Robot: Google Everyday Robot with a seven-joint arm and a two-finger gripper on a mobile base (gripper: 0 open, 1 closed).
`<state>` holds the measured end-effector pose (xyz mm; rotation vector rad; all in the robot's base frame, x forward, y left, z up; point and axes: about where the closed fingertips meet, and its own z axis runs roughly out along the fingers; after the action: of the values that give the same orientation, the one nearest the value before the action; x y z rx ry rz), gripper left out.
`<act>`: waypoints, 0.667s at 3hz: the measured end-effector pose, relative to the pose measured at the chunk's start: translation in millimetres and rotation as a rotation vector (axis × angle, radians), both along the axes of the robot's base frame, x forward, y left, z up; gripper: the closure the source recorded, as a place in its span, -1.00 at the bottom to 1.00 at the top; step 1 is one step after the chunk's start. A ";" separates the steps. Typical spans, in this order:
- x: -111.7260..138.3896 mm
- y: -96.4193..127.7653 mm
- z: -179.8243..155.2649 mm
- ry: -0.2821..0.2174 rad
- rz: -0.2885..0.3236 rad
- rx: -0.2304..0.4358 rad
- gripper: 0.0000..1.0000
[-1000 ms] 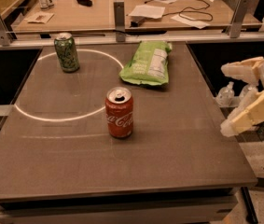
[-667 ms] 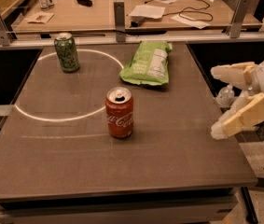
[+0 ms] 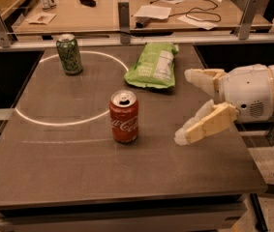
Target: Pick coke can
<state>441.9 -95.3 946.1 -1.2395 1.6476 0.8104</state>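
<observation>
The red coke can (image 3: 124, 117) stands upright near the middle of the dark table (image 3: 78, 168), its silver top facing up. My gripper (image 3: 186, 106) reaches in from the right, above the table surface and to the right of the can, with a gap between them. Its two cream fingers (image 3: 202, 126) are spread wide apart and hold nothing.
A green patterned can (image 3: 69, 54) stands at the back left inside a white circle drawn on the table. A green chip bag (image 3: 154, 66) lies at the back centre. A desk with papers and cables (image 3: 165, 11) stands behind a rail.
My gripper has moved left over the table, closer to the coke can. The can, the green can and the bag have not moved.
</observation>
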 end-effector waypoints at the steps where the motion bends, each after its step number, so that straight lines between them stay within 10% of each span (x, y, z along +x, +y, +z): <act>1: 0.0 0.1 0.0 0.000 0.000 0.000 -1.00; 2: -13.2 10.9 -13.3 0.038 -0.008 0.053 -1.00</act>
<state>428.8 -84.4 932.8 -1.1867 1.6500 0.8716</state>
